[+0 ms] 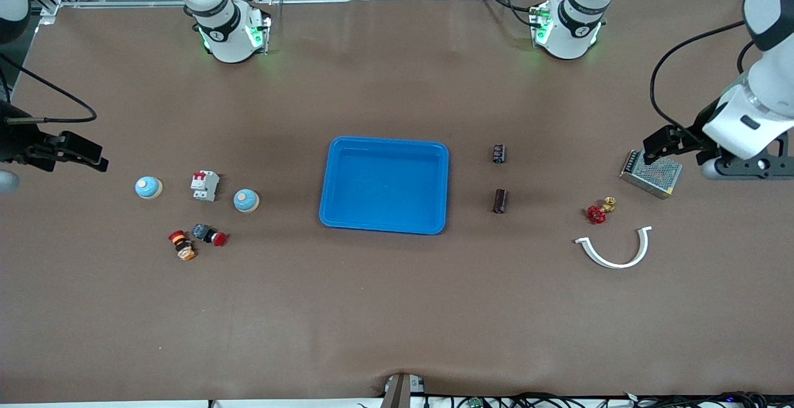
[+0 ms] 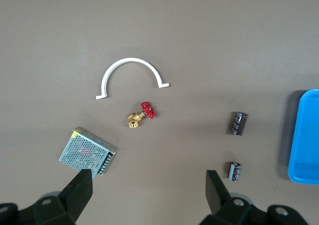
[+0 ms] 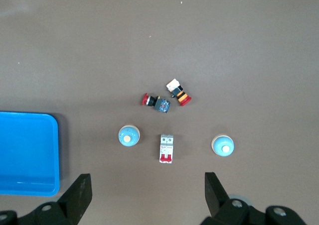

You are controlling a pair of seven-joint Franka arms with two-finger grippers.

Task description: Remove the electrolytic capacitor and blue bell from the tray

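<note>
The shallow blue plastic tray [image 2: 305,138] is being cut off by the frame edge in the left wrist view, and again in the right wrist view [image 3: 27,153], so only one end is being shown in each. The black two-finger left gripper [image 2: 147,190] is being cropped there, only its fingertips [image 2: 82,182] being seen. The right gripper [image 3: 147,191] is being cropped likewise. In the front view the right arm's hand is being cut by the frame edge. Print on the small dark cylindrical capacitor [image 1: 499,153] is being rendered too small to read.
</note>
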